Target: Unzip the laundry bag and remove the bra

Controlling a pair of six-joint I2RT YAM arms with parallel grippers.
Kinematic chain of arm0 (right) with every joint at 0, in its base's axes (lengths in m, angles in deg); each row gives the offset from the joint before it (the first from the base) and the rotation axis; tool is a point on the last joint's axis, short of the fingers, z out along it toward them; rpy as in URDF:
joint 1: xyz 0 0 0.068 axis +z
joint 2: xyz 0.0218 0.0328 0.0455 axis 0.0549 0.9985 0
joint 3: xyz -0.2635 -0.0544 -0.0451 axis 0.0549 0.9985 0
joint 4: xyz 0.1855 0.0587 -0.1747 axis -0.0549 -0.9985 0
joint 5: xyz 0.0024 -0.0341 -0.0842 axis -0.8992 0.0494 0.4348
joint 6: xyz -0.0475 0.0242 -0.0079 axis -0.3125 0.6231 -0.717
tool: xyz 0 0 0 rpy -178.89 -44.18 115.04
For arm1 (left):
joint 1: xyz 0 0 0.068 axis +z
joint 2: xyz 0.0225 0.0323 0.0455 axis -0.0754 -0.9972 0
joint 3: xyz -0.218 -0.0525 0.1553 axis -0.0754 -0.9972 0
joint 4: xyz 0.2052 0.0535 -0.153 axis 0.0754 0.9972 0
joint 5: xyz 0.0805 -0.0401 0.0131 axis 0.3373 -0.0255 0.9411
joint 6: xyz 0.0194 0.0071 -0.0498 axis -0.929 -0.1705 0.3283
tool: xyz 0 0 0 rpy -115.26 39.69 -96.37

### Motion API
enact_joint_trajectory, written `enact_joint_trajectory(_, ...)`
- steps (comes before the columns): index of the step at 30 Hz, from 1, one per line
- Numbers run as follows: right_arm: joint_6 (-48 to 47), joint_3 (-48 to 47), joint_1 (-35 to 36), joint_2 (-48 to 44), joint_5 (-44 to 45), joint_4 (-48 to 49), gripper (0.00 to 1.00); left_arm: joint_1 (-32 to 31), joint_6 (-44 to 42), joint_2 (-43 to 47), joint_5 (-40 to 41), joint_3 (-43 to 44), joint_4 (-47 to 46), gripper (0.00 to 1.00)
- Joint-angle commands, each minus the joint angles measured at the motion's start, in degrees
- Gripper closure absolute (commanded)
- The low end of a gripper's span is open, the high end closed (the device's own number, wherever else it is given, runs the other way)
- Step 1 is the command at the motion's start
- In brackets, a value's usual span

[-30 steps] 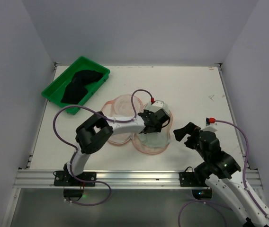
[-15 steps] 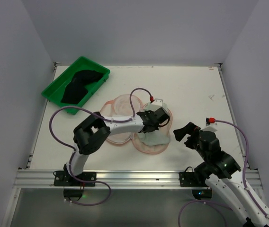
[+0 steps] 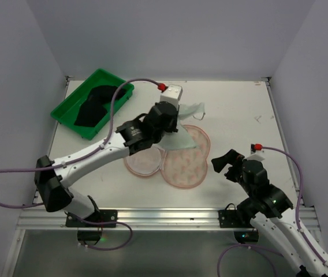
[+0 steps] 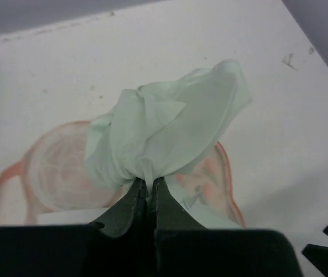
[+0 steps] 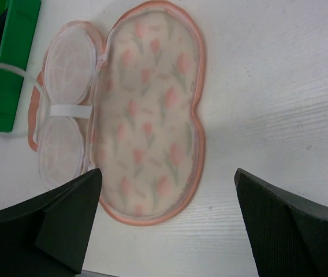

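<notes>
Centre frame, my left gripper (image 4: 149,186) is clamped on the pale bra (image 4: 170,124), raised high to free it from the unzipped laundry bag (image 3: 184,164) below. My right gripper (image 3: 224,164) waits agape, lower right.

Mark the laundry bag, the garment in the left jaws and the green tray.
laundry bag (image 5: 152,115), right wrist view, printed half's middle
garment (image 4: 175,127), left wrist view, bunched fabric's middle
green tray (image 3: 64,114), top view, bare left corner
</notes>
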Motion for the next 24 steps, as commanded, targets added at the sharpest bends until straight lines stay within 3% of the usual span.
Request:
enact_joint_trajectory(1,0.1,0.0,-0.2,0.0,1.0,0.2,0.01,8.5,-14.8,5.9,0.6,-2.5,-3.4,1.00)
enact_joint_trajectory(5,-0.3,0.1,-0.2,1.4,0.3,1.1,0.01,23.3,-33.4,11.8,-3.3,-7.5,-11.2,1.00)
enact_joint_trajectory(11,-1.3,-0.5,-0.2,4.6,-1.3,1.8,0.01,43.5,-45.1,10.9,-17.4,-14.7,-26.0,1.00)
enact_joint_trajectory(16,-2.1,-0.9,-0.2,7.6,-1.8,2.7,0.01,49.3,-56.3,-1.1,-16.6,-13.2,-33.1,1.00)
enact_joint_trajectory(20,-2.6,-1.1,-0.3,10.5,-3.6,4.0,0.01,53.4,-60.8,-12.9,-13.4,-6.9,-37.6,1.00)
enact_joint_trajectory(24,-3.5,-2.2,-0.2,14.6,-4.5,4.2,0.01,54.2,-64.1,-21.4,-9.8,-5.9,-42.7,1.00)
